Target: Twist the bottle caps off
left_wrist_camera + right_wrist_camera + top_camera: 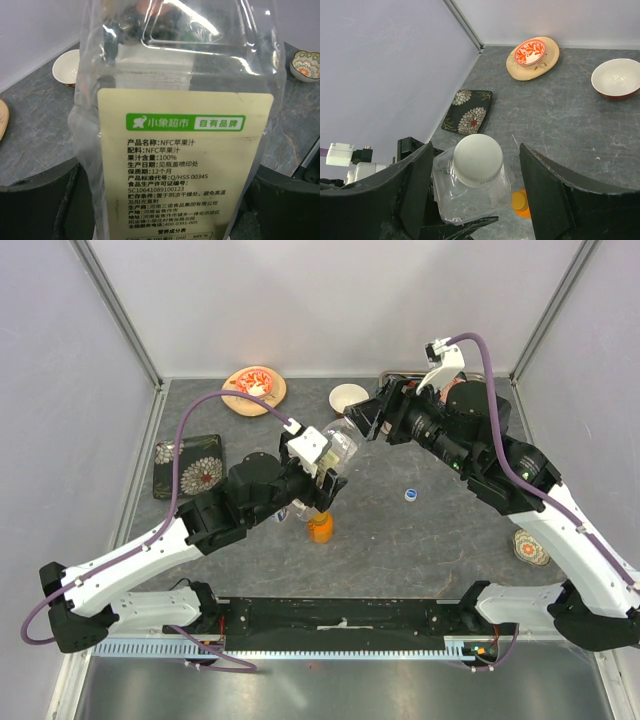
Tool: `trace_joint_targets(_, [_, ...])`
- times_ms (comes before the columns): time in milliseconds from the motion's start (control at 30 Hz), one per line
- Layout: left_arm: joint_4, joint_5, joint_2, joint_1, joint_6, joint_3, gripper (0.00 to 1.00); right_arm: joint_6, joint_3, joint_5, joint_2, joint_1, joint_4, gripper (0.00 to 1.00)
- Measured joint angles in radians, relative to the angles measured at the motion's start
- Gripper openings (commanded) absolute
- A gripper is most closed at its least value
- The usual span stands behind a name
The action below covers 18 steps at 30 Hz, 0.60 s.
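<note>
Gripping the tall clear bottle (pixel 338 447) near the worktop's middle, my left gripper (pixel 318 478) holds it tilted, cap toward my right gripper (pixel 362 420). That one hangs spread wide, its fingers (pixel 415 185) either side of the white cap (pixel 477 159) without touching. Just below sits the short orange bottle (pixel 320 527), toward the near edge. A loose blue cap (pixel 410 494) lies right of centre. Along the far edge stand a white bowl (pixel 348 397) and an orange-patterned dish (pixel 254 382); a black flowered tray (pixel 188 465) lies by the left edge.

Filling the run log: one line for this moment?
left gripper: shut on tall clear plastic bottle | right gripper: open, jaws flanking its white cap | small orange bottle: upright on table
</note>
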Motion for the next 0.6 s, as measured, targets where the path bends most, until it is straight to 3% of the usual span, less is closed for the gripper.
trace_joint_targets(533, [0.005, -0.019, 0.000, -0.005, 0.013, -0.004, 0.03, 0.004, -0.041, 0.000, 0.007, 0.000, 0.016, 0.56])
trace_joint_targets(600, [0.005, -0.019, 0.000, -0.005, 0.014, -0.006, 0.03, 0.005, -0.046, 0.000, 0.007, 0.000, 0.022, 0.49])
